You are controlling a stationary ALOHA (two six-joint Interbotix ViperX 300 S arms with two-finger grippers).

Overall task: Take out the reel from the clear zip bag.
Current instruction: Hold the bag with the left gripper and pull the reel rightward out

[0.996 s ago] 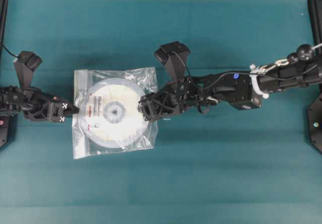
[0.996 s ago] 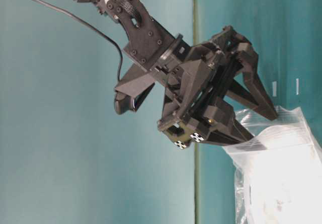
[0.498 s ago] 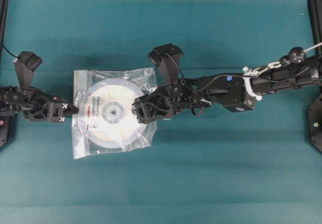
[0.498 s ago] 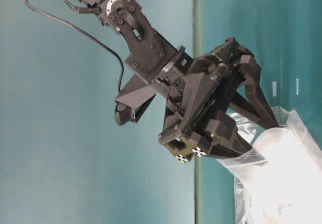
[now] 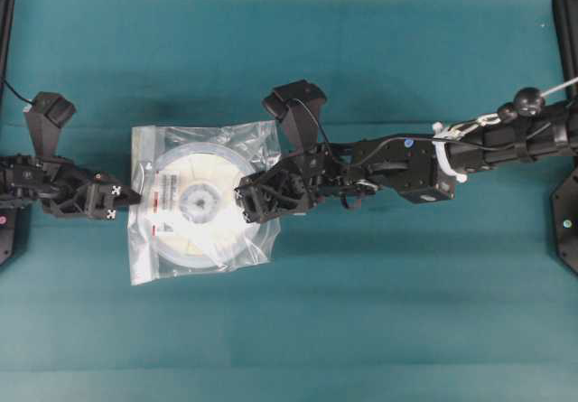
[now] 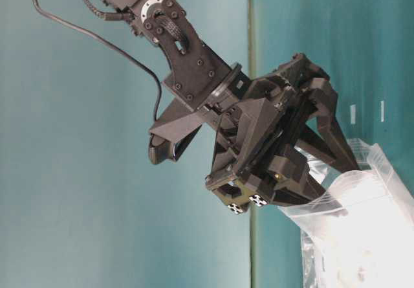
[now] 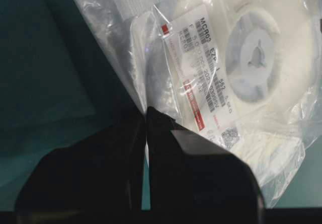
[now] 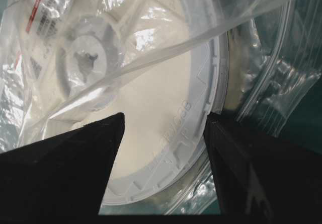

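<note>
Reel is not out yet: it lies flat inside the clear zip bag on the teal table, left of centre in the overhead view, label with the red stripe turned toward the left arm. You have both arms on the job already. Your left gripper is clenched on the bag's left edge; the left wrist view shows its two black fingers pressed together with a pinch of crinkled plastic caught between them. Your right gripper has its jaws spread at the bag's right side. In the right wrist view one finger lies over the reel's white face and the other sits past its rim, so the rim stands between them, with no contact that can be confirmed. A taut fold of bag film crosses above the reel there, and the mouth looks parted around the fingers.

So the holding and the reach into the bag look done. What remains, by this reading, is closing on the rim, drawing the reel out toward the right while the left keeps the bag back, and setting it clear of the plastic.
</note>
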